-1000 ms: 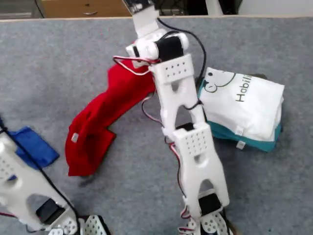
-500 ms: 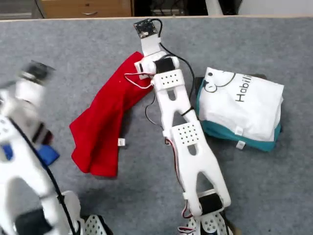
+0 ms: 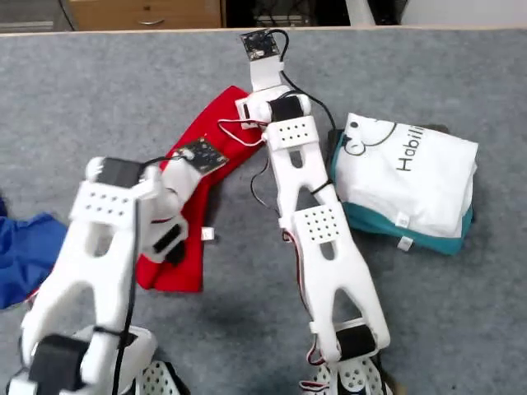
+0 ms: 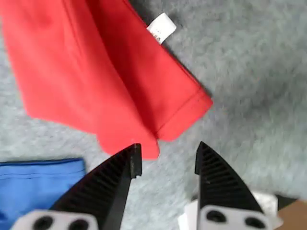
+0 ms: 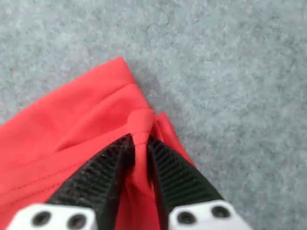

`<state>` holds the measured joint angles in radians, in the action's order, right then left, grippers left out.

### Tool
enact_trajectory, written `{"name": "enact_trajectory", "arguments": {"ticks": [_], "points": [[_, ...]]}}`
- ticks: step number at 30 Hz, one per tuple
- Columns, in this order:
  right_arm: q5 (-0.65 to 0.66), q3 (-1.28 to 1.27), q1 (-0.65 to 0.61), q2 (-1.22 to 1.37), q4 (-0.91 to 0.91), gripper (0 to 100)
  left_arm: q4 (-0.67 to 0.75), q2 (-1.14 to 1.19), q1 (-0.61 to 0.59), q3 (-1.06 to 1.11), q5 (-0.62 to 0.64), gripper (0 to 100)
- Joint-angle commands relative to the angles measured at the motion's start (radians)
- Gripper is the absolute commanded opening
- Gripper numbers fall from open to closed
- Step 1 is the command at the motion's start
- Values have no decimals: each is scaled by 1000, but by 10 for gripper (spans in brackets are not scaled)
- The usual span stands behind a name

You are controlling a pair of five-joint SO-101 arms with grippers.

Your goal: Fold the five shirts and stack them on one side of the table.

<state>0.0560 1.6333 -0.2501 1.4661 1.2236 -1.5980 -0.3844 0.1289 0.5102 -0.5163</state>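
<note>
While the right fingers (image 5: 108, 179) pinched the red shirt (image 3: 183, 267) and the left fingers (image 4: 108, 189) gaped above it, a blue shirt (image 3: 25, 251) and a folded stack (image 3: 412, 177) flanked it on the grey surface (image 3: 99, 90).

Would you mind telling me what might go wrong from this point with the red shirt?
The right jaws pinch only a small bunched fold at the edge of the red shirt, so it may slip free when pulled. The left jaws hang open over its corner near the blue shirt and might grab one layer only.
</note>
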Motion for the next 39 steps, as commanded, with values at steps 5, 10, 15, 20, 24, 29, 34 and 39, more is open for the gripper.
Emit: {"name": "enact_trajectory", "arguments": {"ticks": [5,10,15,20,24,29,34,39], "points": [[-9,39,32,-39,-31,21,98,118,128,2,327,204],[-9,39,32,-39,-26,21,103,215,206,2,559,205],[-9,39,32,-38,-26,21,104,367,231,-8,715,205],[-9,36,31,-38,-25,21,170,468,236,-12,733,202],[-9,36,31,-38,-25,20,212,486,236,-8,787,202],[-6,35,31,-38,-25,20,292,491,236,51,798,202],[-6,35,31,-38,-25,20,358,491,236,130,789,202],[-6,33,31,-38,-26,21,358,482,225,116,778,66]]}}
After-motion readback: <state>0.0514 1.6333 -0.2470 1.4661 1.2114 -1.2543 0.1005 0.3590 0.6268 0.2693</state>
